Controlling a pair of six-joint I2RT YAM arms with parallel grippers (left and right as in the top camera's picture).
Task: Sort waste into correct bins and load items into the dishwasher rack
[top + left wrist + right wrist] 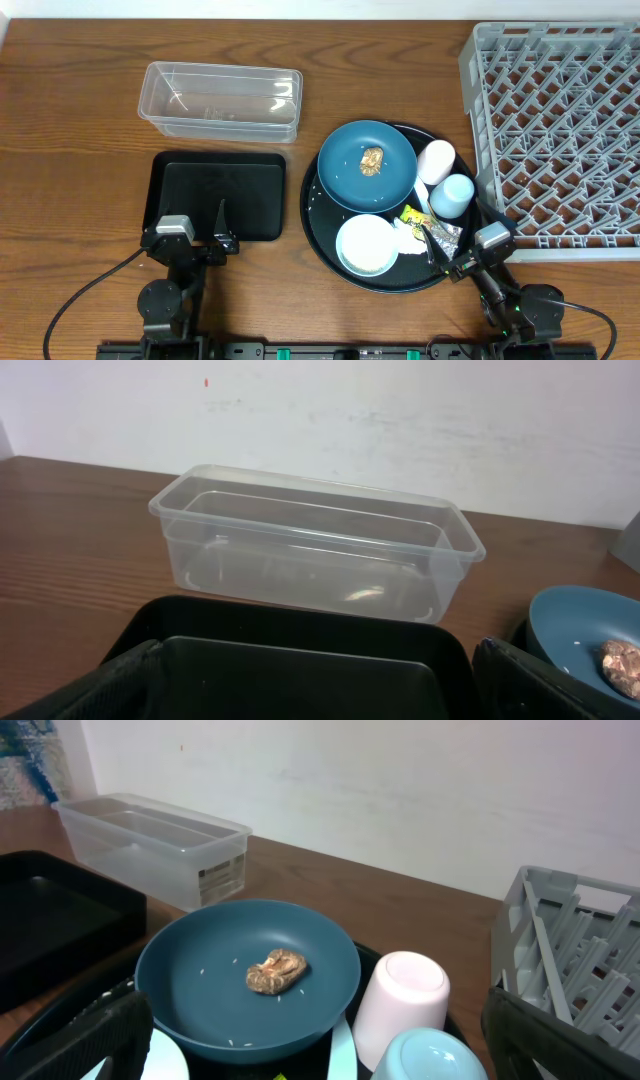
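The dark-blue plate holds a brown food lump and a few rice grains. Next to it are an upturned white cup, a light-blue cup, a pale-blue bowl, a yellow-green wrapper, white tissue and silver foil. A pale spoon handle lies between plate and cups. I cannot make out the wooden stick. My right gripper is open over the foil. My left gripper is open over the shallow black tray.
All the dishes sit on a round black tray. The clear tub stands behind the shallow black tray. The grey dishwasher rack fills the right side, its near wall close to my right arm.
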